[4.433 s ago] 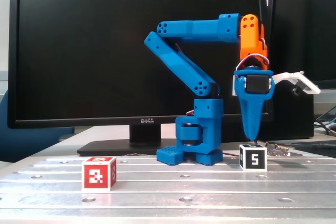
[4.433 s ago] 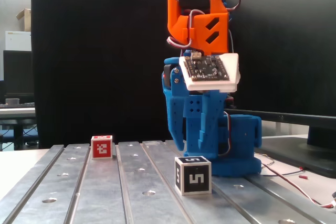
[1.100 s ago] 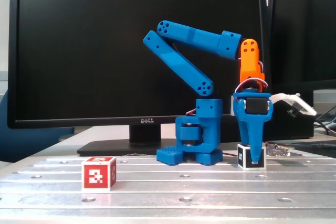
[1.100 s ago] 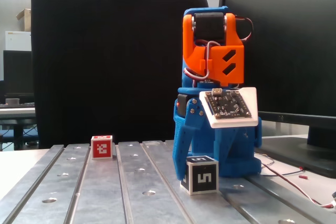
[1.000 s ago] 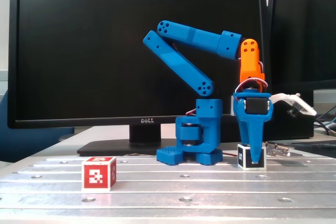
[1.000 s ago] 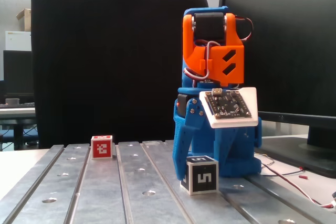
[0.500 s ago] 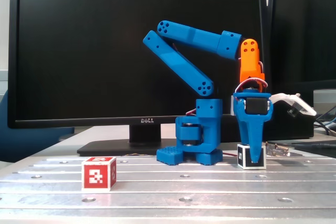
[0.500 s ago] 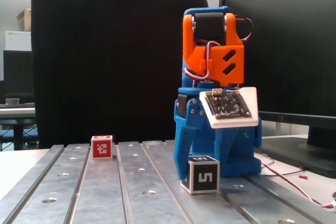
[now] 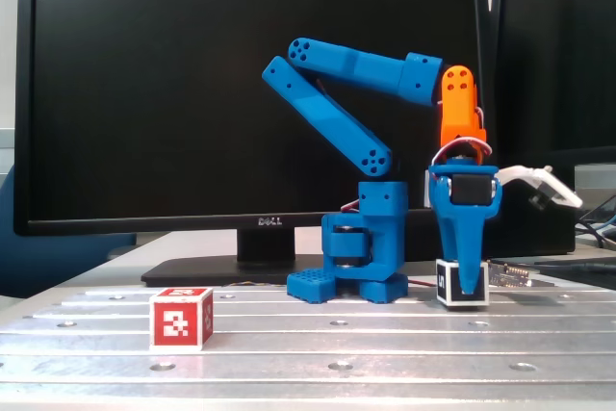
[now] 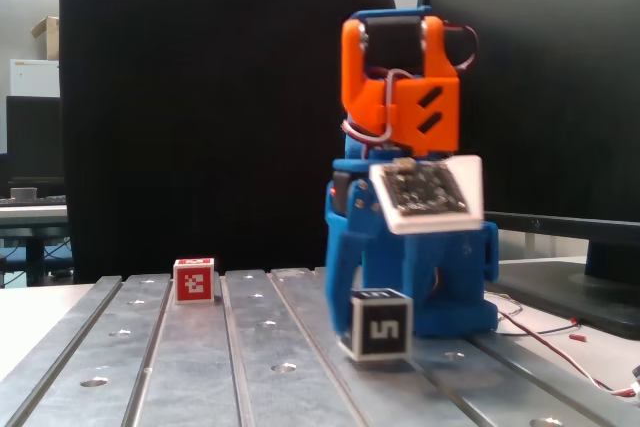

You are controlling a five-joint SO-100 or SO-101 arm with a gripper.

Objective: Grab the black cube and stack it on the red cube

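The black cube [image 9: 446, 285] with a white "5" on one face [image 10: 381, 325] is at the right of the metal plate in a fixed view. My blue gripper [image 9: 469, 292] points straight down, with its jaws around the cube and closed on its sides. One finger covers most of the cube's near face. The cube looks slightly tilted, at or just above the plate. The red cube [image 9: 181, 319] with its white marker pattern sits alone at the front left. It shows far left behind the arm in the other fixed view [image 10: 193, 280].
The arm's blue base [image 9: 361, 267] stands mid-plate, left of the gripper. A grooved metal plate [image 9: 385, 344] with screw holes carries everything. A large Dell monitor [image 9: 192, 93] stands behind it. Loose wires and a connector [image 9: 510, 274] lie at the right edge.
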